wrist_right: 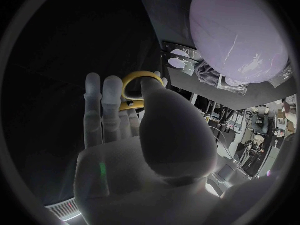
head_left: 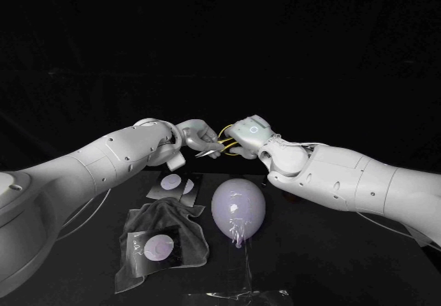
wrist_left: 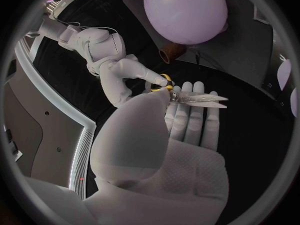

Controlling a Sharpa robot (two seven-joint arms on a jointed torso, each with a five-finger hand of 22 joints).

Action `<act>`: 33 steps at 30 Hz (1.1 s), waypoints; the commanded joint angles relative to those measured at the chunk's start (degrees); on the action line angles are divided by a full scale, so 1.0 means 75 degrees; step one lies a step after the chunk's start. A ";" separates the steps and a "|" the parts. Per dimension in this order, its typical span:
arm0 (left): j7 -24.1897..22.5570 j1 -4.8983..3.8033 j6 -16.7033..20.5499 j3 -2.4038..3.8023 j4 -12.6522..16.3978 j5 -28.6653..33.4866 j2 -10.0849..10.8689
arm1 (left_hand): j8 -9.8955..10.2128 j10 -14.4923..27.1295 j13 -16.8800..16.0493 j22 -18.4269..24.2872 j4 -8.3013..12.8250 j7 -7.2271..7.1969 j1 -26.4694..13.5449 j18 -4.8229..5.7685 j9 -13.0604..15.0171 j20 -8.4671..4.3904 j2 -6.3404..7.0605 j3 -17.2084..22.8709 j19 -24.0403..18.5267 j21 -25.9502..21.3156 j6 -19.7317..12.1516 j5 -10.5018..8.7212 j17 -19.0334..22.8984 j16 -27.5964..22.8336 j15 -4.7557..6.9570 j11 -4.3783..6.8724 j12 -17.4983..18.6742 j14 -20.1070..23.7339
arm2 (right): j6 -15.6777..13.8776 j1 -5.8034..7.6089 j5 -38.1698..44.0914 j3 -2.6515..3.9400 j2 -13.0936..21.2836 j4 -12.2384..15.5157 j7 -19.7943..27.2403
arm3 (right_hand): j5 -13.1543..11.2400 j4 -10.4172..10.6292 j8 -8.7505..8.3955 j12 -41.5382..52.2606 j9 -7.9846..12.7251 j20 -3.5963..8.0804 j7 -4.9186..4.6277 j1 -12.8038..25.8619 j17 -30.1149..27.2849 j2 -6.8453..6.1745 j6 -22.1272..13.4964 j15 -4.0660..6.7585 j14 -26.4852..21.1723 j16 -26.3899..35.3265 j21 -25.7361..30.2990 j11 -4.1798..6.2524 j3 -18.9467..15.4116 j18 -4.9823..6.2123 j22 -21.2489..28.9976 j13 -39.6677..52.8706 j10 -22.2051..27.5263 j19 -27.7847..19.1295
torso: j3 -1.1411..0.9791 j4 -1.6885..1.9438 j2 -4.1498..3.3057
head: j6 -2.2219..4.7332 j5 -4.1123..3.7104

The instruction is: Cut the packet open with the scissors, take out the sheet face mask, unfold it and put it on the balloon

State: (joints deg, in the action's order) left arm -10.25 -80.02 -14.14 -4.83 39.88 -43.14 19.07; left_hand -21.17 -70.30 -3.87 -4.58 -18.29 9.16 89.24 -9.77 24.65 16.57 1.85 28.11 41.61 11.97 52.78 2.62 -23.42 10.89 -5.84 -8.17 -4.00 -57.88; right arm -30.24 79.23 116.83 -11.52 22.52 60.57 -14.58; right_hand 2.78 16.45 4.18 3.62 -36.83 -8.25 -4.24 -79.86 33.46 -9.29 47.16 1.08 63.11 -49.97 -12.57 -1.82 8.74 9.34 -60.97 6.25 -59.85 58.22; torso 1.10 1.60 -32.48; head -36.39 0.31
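**Scissors bridged between both hands, above the back of the surface**

- Item: yellow-handled steel scissors point(head_left: 220, 145). They are held aloft between the two hands, well above the packets. The long axis runs hand to hand, with the blades toward your left and the handle loops toward your right.
- Left hand point(head_left: 195, 137): the thumb clamps the blades near the pivot against its flat fingers point(wrist_left: 187, 117).
- Right hand point(head_left: 250, 131): the fingers are hooked into a yellow loop but not gripping it. The loop seems only part-threaded, though the wrist view is too crowded to be sure.
- Far packet point(head_left: 174, 185), flat and dark with pale round prints: it lies on the black surface point(head_left: 349, 268), just beside the balloon on your left arm's side.
- Near packet point(head_left: 154, 247), same kind: it rests on a crumpled dark grey cloth point(head_left: 184, 220), closer to you.
- Pale lilac oval balloon point(head_left: 239, 203): it lies centre, with its knot toward you.
- Judgement: your left hand is nearer both packets. Your right should take the scissors.
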 commanded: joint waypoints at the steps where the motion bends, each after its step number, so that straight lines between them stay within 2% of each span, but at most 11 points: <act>1: 0.0325 0.0017 -0.0058 -0.0009 0.0036 0.0065 -0.0012 | -0.0067 -0.0245 -0.0013 -0.0013 0.0567 0.0027 -0.0106 -0.0075 0.0076 -0.0012 0.0073 0.0672 0.0050 0.0043 -0.0021 0.0024 -0.0039 -0.0030 -0.0014 0.0214 0.0011 -0.0054 | -0.0685 0.0082 -0.0463 0.0033 0.0037 0.0085 0.0422 | 0.0003 0.0004 -0.0028 0.0024 0.0056 -0.0211 0.0012 0.0039 -0.0451 -0.0098 -0.0102 -0.0169 -0.0759 0.1052 0.0674 0.0066 0.0221 0.0013 0.0579 -0.0109 -0.0100 -0.0429 | 0.0001 -0.0006 0.0002 | 0.0000 0.0009; 5: 0.0509 0.0015 0.0080 -0.0010 0.0026 0.0209 0.0002 | -0.0102 -0.0277 -0.0016 -0.0024 0.0661 0.0028 -0.0254 -0.0076 0.0164 -0.0015 0.0137 0.0879 0.0088 0.0079 -0.0027 0.0023 -0.0083 -0.0035 -0.0006 0.0219 0.0007 -0.0079 | -0.0640 0.0121 -0.0817 0.0032 0.0187 0.0186 0.0711 | -0.0002 -0.0004 -0.0001 0.0022 0.0113 -0.0483 0.0058 0.0088 -0.0872 -0.0221 -0.0056 -0.0487 -0.1039 0.2110 0.1217 0.0118 0.0403 0.0095 0.1409 -0.0281 -0.0071 -0.0619 | 0.0002 -0.0003 0.0001 | -0.0019 0.0002; 8: 0.0601 0.0014 0.0126 -0.0012 0.0014 0.0299 0.0013 | -0.0116 -0.0294 -0.0018 -0.0027 0.0694 0.0029 -0.0317 -0.0076 0.0198 -0.0016 0.0155 0.0952 0.0097 0.0091 -0.0026 0.0023 -0.0100 -0.0035 -0.0002 0.0221 0.0003 -0.0092 | -0.0682 0.0138 -0.0958 0.0032 0.0284 0.0258 0.0835 | -0.0002 -0.0020 -0.0015 0.0014 0.0140 -0.0530 0.0068 0.0085 -0.0931 -0.0255 -0.0081 -0.0535 -0.1002 0.2310 0.1221 0.0115 0.0439 0.0128 0.1643 -0.0316 -0.0044 -0.0637 | 0.0000 -0.0003 -0.0002 | -0.0016 -0.0001; 12: 0.0692 0.0013 0.0158 -0.0013 0.0008 0.0374 0.0028 | -0.0137 -0.0315 -0.0020 -0.0030 0.0745 0.0027 -0.0407 -0.0085 0.0250 -0.0026 0.0181 0.1048 0.0104 0.0104 -0.0026 0.0022 -0.0126 -0.0035 -0.0001 0.0225 0.0001 -0.0111 | -0.0800 0.0153 -0.1113 0.0032 0.0386 0.0334 0.1012 | -0.0004 -0.0035 -0.0054 -0.0003 0.0202 -0.0575 0.0184 0.0020 -0.1005 -0.0311 -0.0306 -0.0601 -0.0987 0.2608 0.1216 0.0199 0.0487 0.0143 0.1975 -0.0344 0.0154 -0.0656 | -0.0001 -0.0002 -0.0002 | -0.0018 -0.0007; 18: 0.0810 0.0011 0.0169 -0.0013 -0.0001 0.0480 0.0040 | -0.0159 -0.0342 -0.0024 -0.0035 0.0800 0.0029 -0.0495 -0.0096 0.0304 -0.0040 0.0201 0.1136 0.0116 0.0120 -0.0024 0.0021 -0.0152 -0.0035 -0.0001 0.0227 -0.0003 -0.0133 | -0.1030 0.0171 -0.1501 0.0031 0.0520 0.0429 0.1476 | -0.0004 -0.0041 -0.0017 0.0000 0.0228 -0.0613 0.0289 -0.0070 -0.1100 -0.0357 -0.0341 -0.0726 -0.1142 0.3078 0.1212 0.0259 0.0536 0.0141 0.2396 -0.0348 0.0415 -0.0683 | 0.0001 0.0002 -0.0003 | -0.0014 -0.0028; 21: 0.0864 0.0010 0.0162 -0.0014 -0.0003 0.0530 0.0048 | -0.0163 -0.0348 -0.0024 -0.0035 0.0809 0.0030 -0.0511 -0.0097 0.0314 -0.0042 0.0203 0.1151 0.0119 0.0124 -0.0023 0.0022 -0.0156 -0.0034 -0.0001 0.0228 -0.0004 -0.0138 | -0.1112 0.0182 -0.1723 0.0031 0.0586 0.0490 0.1735 | -0.0001 -0.0023 -0.0042 -0.0002 0.0264 -0.0638 0.0397 -0.0137 -0.1153 -0.0398 -0.0460 -0.0812 -0.1354 0.3411 0.1205 0.0367 0.0518 0.0140 0.2642 -0.0360 0.0911 -0.0689 | 0.0001 -0.0004 -0.0002 | -0.0022 -0.0024; 24: 0.0909 0.0009 0.0157 -0.0014 -0.0003 0.0565 0.0053 | -0.0167 -0.0353 -0.0025 -0.0036 0.0818 0.0030 -0.0526 -0.0098 0.0324 -0.0043 0.0205 0.1165 0.0121 0.0127 -0.0021 0.0022 -0.0161 -0.0034 0.0000 0.0228 -0.0005 -0.0142 | -0.0988 0.0193 -0.1860 0.0032 0.0632 0.0535 0.1871 | 0.0004 0.0008 -0.0049 -0.0024 0.0298 -0.0641 0.0486 -0.0174 -0.1166 -0.0427 -0.0583 -0.0889 -0.1428 0.3603 0.1199 0.0493 0.0448 0.0143 0.2808 -0.0358 0.1326 -0.0658 | 0.0003 -0.0003 -0.0002 | -0.0019 -0.0019; 25: 0.0922 0.0009 0.0155 -0.0014 -0.0004 0.0577 0.0054 | -0.0173 -0.0359 -0.0025 -0.0038 0.0832 0.0029 -0.0549 -0.0101 0.0338 -0.0048 0.0209 0.1185 0.0125 0.0132 -0.0021 0.0021 -0.0168 -0.0034 0.0000 0.0229 -0.0005 -0.0147 | -0.0937 0.0196 -0.1881 0.0032 0.0641 0.0544 0.1892 | -0.0002 0.0017 -0.0068 -0.0030 0.0316 -0.0636 0.0519 -0.0179 -0.1173 -0.0435 -0.0660 -0.0969 -0.1453 0.3659 0.1204 0.0510 0.0426 0.0145 0.2854 -0.0363 0.1434 -0.0663 | 0.0003 -0.0002 -0.0002 | -0.0019 -0.0019; 27: 0.0971 0.0008 0.0145 -0.0015 -0.0002 0.0616 0.0057 | -0.0187 -0.0372 -0.0026 -0.0058 0.0874 0.0030 -0.0608 -0.0111 0.0378 -0.0072 0.0217 0.1235 0.0193 0.0182 -0.0024 0.0022 -0.0185 -0.0037 0.0000 0.0229 -0.0004 -0.0158 | -0.0716 0.0202 -0.1938 0.0032 0.0680 0.0590 0.1953 | 0.0000 0.0035 -0.0076 -0.0042 0.0378 -0.0701 0.0617 -0.0179 -0.1228 -0.0455 -0.0886 -0.1166 -0.1659 0.3890 0.1216 0.0600 0.0337 0.0094 0.2997 -0.0386 0.2079 -0.0762 | 0.0004 0.0006 -0.0002 | -0.0024 -0.0024; 28: 0.0987 0.0007 0.0142 -0.0015 -0.0002 0.0628 0.0059 | -0.0191 -0.0376 -0.0025 -0.0066 0.0891 0.0030 -0.0631 -0.0113 0.0394 -0.0082 0.0219 0.1253 0.0216 0.0200 -0.0026 0.0021 -0.0191 -0.0040 -0.0001 0.0230 -0.0003 -0.0159 | -0.0642 0.0204 -0.1956 0.0032 0.0692 0.0606 0.1975 | 0.0001 0.0026 -0.0066 -0.0040 0.0417 -0.0750 0.0680 -0.0225 -0.1273 -0.0376 -0.0978 -0.1230 -0.1789 0.4060 0.1215 0.0671 0.0378 0.0081 0.3120 -0.0381 0.2175 -0.0833 | 0.0002 0.0007 -0.0002 | -0.0029 -0.0024; 33: 0.1049 0.0005 0.0122 -0.0017 -0.0004 0.0669 0.0066 | -0.0197 -0.0381 -0.0026 -0.0073 0.0907 0.0030 -0.0658 -0.0113 0.0411 -0.0091 0.0219 0.1272 0.0234 0.0217 -0.0027 0.0021 -0.0198 -0.0042 -0.0001 0.0230 -0.0002 -0.0163 | -0.0345 0.0213 -0.2118 0.0032 0.0748 0.0686 0.2117 | 0.0002 0.0009 -0.0042 -0.0020 0.0501 -0.0864 0.0713 -0.0265 -0.1406 -0.0275 -0.1098 -0.1385 -0.2103 0.4479 0.1225 0.0694 0.0451 0.0053 0.3494 -0.0366 0.2078 -0.1124 | 0.0001 -0.0002 0.0000 | -0.0032 -0.0013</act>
State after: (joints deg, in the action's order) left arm -3.86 -79.84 -13.49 -5.03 39.75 -39.08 19.68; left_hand -22.25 -72.83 -4.01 -5.04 -16.65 9.31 84.33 -9.68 27.66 15.97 3.13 32.74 43.03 13.27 52.59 2.63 -24.82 10.86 -5.87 -6.47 -4.16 -58.70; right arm -34.52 80.83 102.91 -11.28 28.03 65.48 -1.05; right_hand 2.78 16.54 3.53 3.48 -33.16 -14.64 1.06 -81.59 23.10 -11.76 39.29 -9.32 47.87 -16.92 -3.63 3.29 11.81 9.26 -35.25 3.43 -43.71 50.25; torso 1.10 1.61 -32.49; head -36.63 0.16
